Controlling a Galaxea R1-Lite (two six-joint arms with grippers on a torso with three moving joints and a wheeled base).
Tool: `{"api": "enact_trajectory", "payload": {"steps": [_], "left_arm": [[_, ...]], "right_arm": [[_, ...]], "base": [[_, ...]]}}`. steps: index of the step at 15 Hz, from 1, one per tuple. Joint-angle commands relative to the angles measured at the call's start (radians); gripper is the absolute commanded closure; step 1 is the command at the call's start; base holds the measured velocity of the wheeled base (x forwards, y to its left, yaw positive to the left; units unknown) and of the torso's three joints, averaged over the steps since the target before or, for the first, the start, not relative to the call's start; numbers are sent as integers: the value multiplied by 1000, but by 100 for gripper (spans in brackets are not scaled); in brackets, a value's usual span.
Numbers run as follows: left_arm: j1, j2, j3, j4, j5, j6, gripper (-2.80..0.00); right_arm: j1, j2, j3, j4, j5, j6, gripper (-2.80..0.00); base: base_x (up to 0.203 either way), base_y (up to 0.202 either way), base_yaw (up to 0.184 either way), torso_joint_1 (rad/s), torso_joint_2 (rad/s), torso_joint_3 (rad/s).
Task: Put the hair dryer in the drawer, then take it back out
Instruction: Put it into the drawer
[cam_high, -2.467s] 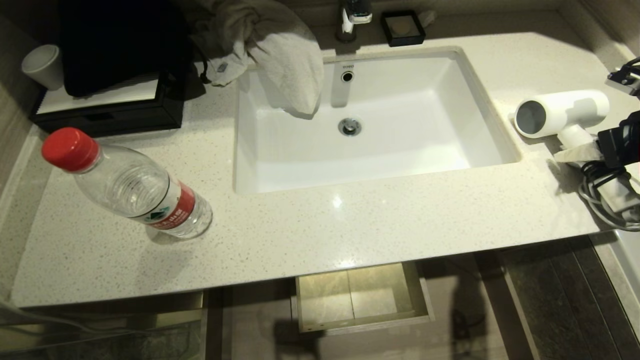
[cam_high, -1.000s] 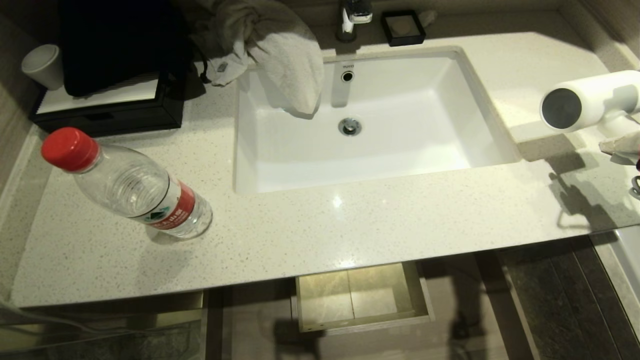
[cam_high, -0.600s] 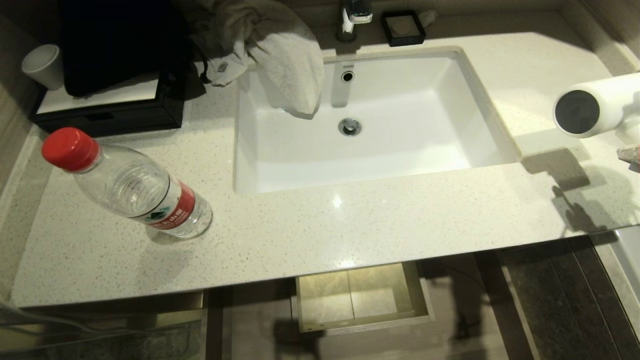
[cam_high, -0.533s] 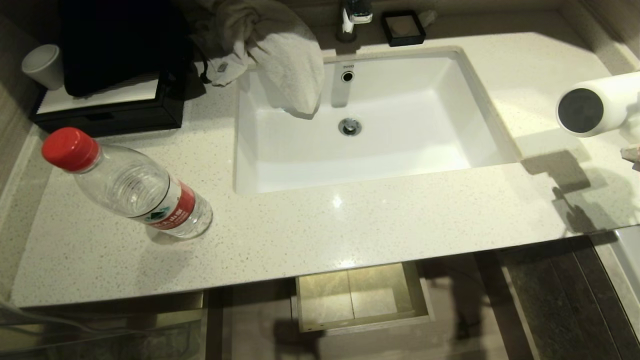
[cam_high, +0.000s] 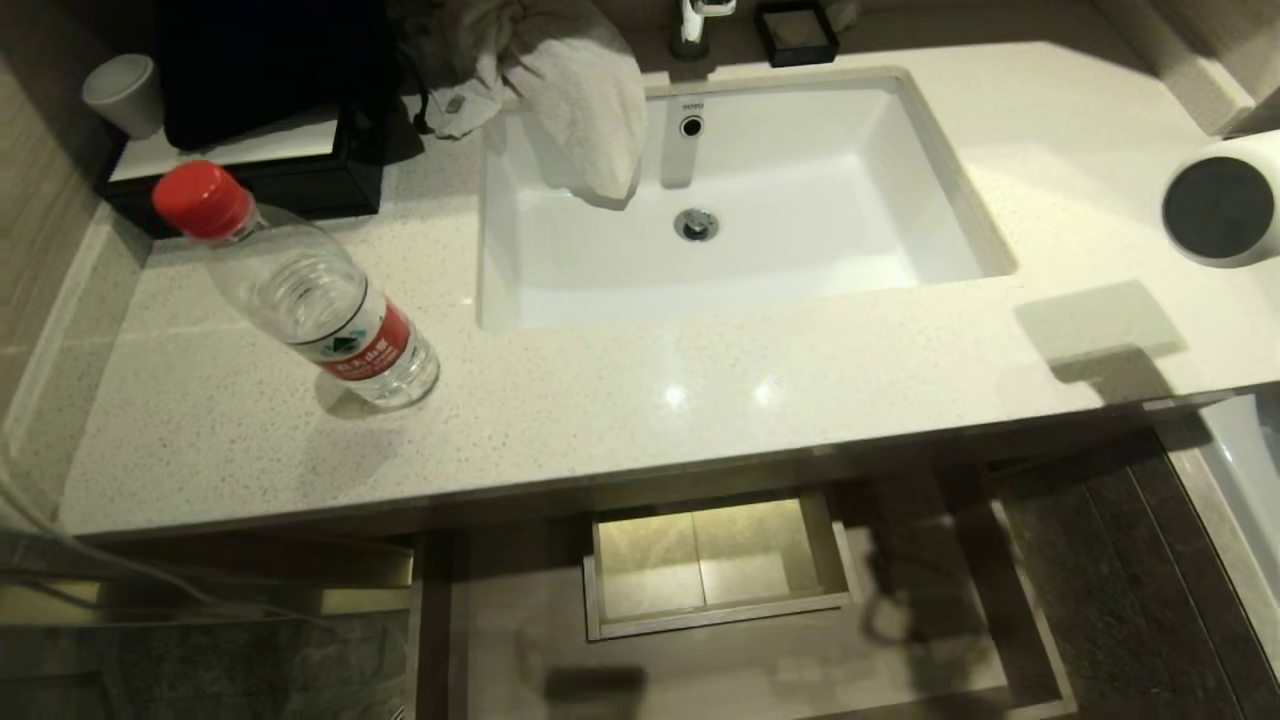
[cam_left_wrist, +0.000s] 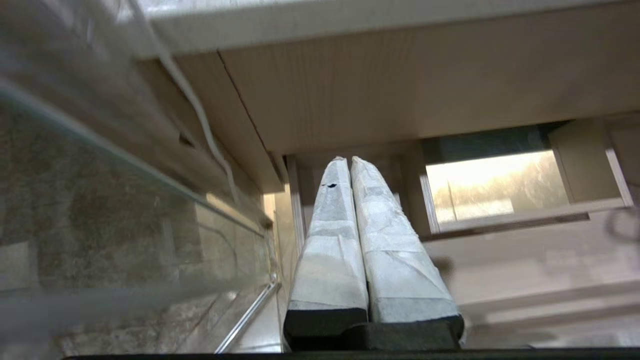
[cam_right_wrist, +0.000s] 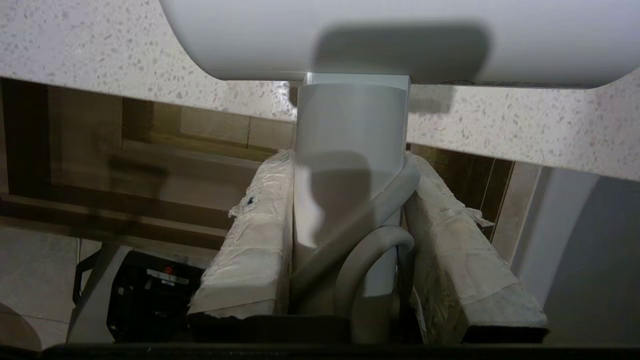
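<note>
The white hair dryer (cam_high: 1225, 205) hangs above the counter's right end, with only its dark barrel mouth showing at the edge of the head view. In the right wrist view my right gripper (cam_right_wrist: 350, 160) is shut on the hair dryer's straight handle (cam_right_wrist: 350, 120), and a loop of its cord (cam_right_wrist: 380, 250) is caught between the fingers. The light-wood drawer (cam_high: 930, 600) stands pulled out under the counter, around its lit boxed cut-out (cam_high: 715, 560). My left gripper (cam_left_wrist: 348, 160) is shut and empty, parked low beside the vanity, with the drawer's cut-out (cam_left_wrist: 520, 220) ahead of it.
A clear water bottle (cam_high: 320, 300) with a red cap stands on the speckled countertop (cam_high: 700, 400) at the left. A towel (cam_high: 580, 110) hangs into the white sink (cam_high: 800, 250). A black box (cam_high: 250, 180), a cup (cam_high: 125, 90) and a faucet (cam_high: 700, 20) line the back.
The hair dryer has been lifted off the counter and carried right and up. The whole head view has shifted, so the camera has moved; more of the drawer shows.
</note>
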Motion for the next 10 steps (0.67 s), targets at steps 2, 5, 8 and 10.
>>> {"api": "enact_trajectory", "payload": {"steps": [2, 5, 8, 10], "left_arm": [[0, 2, 0, -1, 0, 0, 0], [0, 2, 0, -1, 0, 0, 0], [0, 2, 0, -1, 0, 1, 0], [0, 2, 0, -1, 0, 0, 0]], "right_arm": [[2, -78, 47, 4, 3, -2, 0], [2, -122, 95, -4, 2, -2, 0], [7, -133, 109, -3, 4, -4, 0], [8, -133, 109, -7, 4, -4, 0]], "base": [[0, 0, 0, -338, 209, -135], [0, 0, 0, -331, 173, -155], [0, 0, 0, -306, 128, -180], [0, 0, 0, -290, 89, -206]]}}
